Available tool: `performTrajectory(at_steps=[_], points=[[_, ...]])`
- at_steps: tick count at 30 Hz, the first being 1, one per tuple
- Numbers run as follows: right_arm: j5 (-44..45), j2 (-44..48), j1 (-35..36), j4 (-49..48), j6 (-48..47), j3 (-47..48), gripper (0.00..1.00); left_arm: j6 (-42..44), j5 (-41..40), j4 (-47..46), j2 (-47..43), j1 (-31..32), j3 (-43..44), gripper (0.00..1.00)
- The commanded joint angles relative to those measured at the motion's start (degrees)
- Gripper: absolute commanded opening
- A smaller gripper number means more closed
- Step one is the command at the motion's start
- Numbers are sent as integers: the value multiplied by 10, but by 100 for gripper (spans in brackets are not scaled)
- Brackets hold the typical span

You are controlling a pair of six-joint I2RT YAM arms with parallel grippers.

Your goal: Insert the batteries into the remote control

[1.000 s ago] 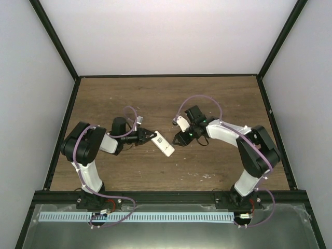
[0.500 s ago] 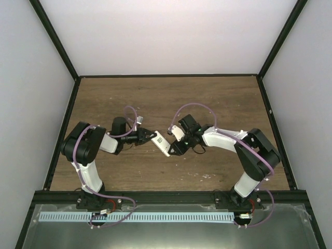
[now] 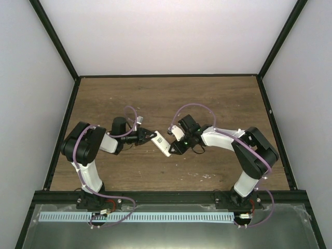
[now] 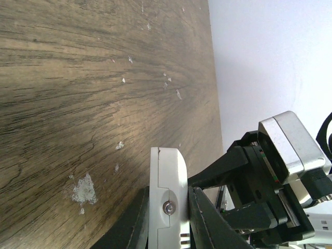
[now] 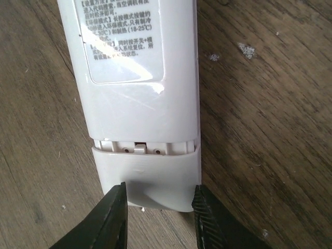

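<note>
- White plastic fills the right wrist view: the remote control [image 5: 137, 78] shows its back, with the printed label toward the top of the frame. In the overhead view it sits mid-frame between the two arms.
- My left gripper [image 4: 167, 207] is clamped across the handset's thin profile and holds it over the wooden table [image 5: 259, 129].
- My right gripper [image 5: 160, 207] has its fingers on the two side edges of the battery cover [image 5: 148, 176], low in the frame. It looks like a light pinch.
- The cover is not seated. A narrow slot [image 5: 140, 149] between it and the body leaves small contacts exposed.
- I see no orange batteries in any view, and I cannot tell whether they already lie under the cover.
- I judge the step in hand to be sliding the cover home.
- To do it well, I push straight along the remote's long axis, toward the label, with the fingers square to the cover's edges.
- I keep the pinch gentle so the thin cover does not bow and bind on its rails.
- The left grip must brace against the push, or the handset may pivot.
- If one side of the seam closes first, I back off and realign rather than force it.
</note>
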State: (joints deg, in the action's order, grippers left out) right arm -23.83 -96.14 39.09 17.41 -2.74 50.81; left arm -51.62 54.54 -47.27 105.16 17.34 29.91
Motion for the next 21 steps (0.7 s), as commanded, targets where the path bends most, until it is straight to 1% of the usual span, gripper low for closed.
performTrajectory(at_steps=[1,7,12,15,21], points=[[-6,-20,0,-13,-3,20,28,10,6,-12,7,2,3,0],[-17,-38,0,-18,-9,24,28,8,15,-25,14,2,2,0],[-26,-56,-1,-13,-23,38,28,-6,25,-58,32,1,-1,0],[-25,-66,-2,0,-30,54,27,-32,27,-107,50,-4,-9,0],[-27,-70,-8,4,-32,69,28,-108,16,-244,94,-19,-40,0]])
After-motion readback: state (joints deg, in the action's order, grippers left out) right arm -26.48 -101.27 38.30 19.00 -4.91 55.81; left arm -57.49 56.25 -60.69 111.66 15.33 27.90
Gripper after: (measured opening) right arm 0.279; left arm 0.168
